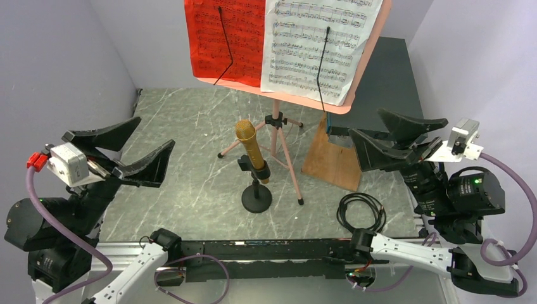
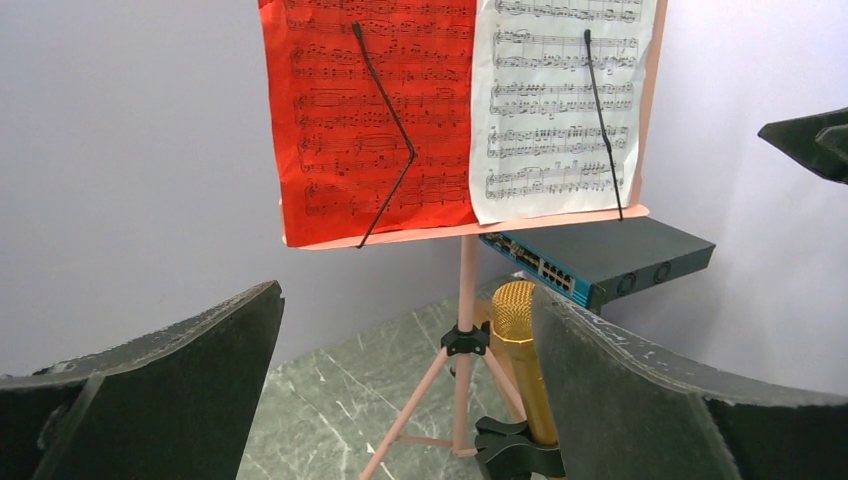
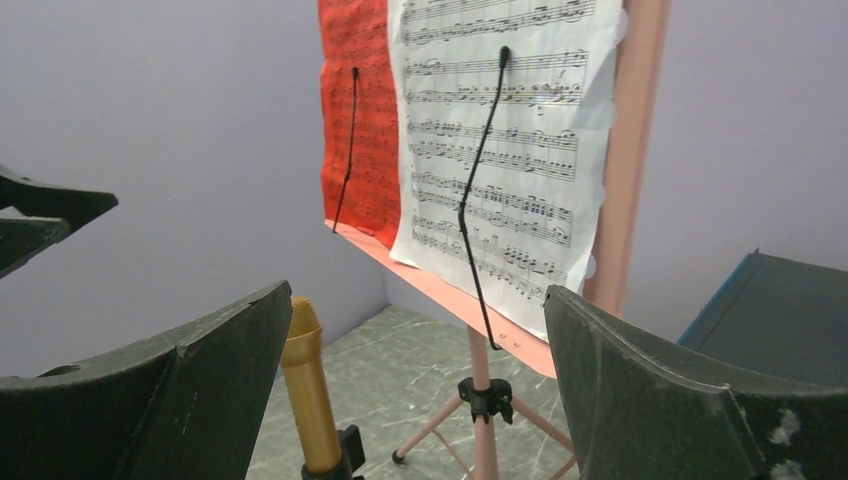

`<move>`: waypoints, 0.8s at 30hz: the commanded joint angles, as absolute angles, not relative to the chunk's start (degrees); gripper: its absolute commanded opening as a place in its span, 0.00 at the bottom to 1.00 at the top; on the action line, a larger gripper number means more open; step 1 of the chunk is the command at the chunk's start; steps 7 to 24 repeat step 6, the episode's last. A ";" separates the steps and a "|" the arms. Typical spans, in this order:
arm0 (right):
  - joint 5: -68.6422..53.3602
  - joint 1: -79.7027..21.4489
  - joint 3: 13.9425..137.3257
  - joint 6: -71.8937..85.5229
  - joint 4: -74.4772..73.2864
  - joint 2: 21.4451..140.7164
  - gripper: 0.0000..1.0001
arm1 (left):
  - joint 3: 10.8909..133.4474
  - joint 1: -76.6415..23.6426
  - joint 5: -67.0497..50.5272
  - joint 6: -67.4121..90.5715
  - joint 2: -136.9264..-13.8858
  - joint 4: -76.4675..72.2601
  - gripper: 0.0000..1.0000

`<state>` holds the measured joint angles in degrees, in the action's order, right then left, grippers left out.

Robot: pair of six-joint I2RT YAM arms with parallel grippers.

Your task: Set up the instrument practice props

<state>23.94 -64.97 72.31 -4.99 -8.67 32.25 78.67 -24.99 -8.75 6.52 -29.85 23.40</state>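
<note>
The pink music stand [image 1: 274,136] stands on its tripod legs at the middle back of the table. A red music sheet [image 1: 225,38] and a white music sheet [image 1: 320,44] rest on its tray, each under a black wire arm. In front of it the gold microphone [image 1: 250,149] sits upright in the clip of the small black round-base mic stand [image 1: 256,201]. My left gripper [image 1: 155,133] hovers open at the left, apart from everything. My right gripper [image 1: 365,122] hovers open at the right. Both wrist views look between empty jaws at the stand [image 2: 466,280] [image 3: 483,350] and microphone [image 2: 520,350] [image 3: 308,390].
A dark teal box [image 1: 380,76] leans on a wooden board [image 1: 332,158] at the back right, close behind my right gripper. A black cable coil [image 1: 361,212] lies near the front edge on the right. Grey walls close in the table on three sides.
</note>
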 commanded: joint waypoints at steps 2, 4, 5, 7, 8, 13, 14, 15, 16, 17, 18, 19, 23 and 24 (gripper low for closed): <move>26.33 -65.21 71.08 -5.24 -3.79 31.07 1.00 | 81.40 -25.14 -6.50 5.19 -30.92 23.57 0.99; 26.74 -65.21 72.85 -3.94 -6.08 31.96 1.00 | 81.56 -25.14 -6.57 5.19 -31.00 23.84 0.99; 27.44 -65.21 74.10 -3.34 -7.24 33.00 1.00 | 81.50 -25.14 -6.67 5.14 -30.96 23.82 0.99; 27.91 -65.21 74.54 -3.30 -7.64 33.41 1.00 | 81.44 -25.14 -6.59 5.10 -30.82 23.74 0.99; 27.91 -65.21 74.54 -3.30 -7.64 33.41 1.00 | 81.44 -25.14 -6.59 5.10 -30.82 23.74 0.99; 27.91 -65.21 74.54 -3.30 -7.64 33.41 1.00 | 81.44 -25.14 -6.59 5.10 -30.82 23.74 0.99; 27.91 -65.21 74.54 -3.30 -7.64 33.41 1.00 | 81.44 -25.14 -6.59 5.10 -30.82 23.74 0.99; 27.91 -65.21 74.54 -3.30 -7.64 33.41 1.00 | 81.44 -25.14 -6.59 5.10 -30.82 23.74 0.99; 27.91 -65.21 74.54 -3.30 -7.64 33.41 1.00 | 81.44 -25.14 -6.59 5.10 -30.82 23.74 0.99; 27.91 -65.21 74.54 -3.30 -7.64 33.41 1.00 | 81.44 -25.14 -6.59 5.10 -30.82 23.74 0.99; 27.91 -65.21 74.54 -3.30 -7.64 33.41 1.00 | 81.44 -25.14 -6.59 5.10 -30.82 23.74 0.99; 27.91 -65.21 74.54 -3.30 -7.64 33.41 1.00 | 81.44 -25.14 -6.59 5.10 -30.82 23.74 0.99; 27.91 -65.21 74.54 -3.30 -7.64 33.41 1.00 | 81.44 -25.14 -6.59 5.10 -30.82 23.74 0.99; 27.91 -65.21 74.54 -3.30 -7.64 33.41 1.00 | 81.44 -25.14 -6.59 5.10 -30.82 23.74 0.99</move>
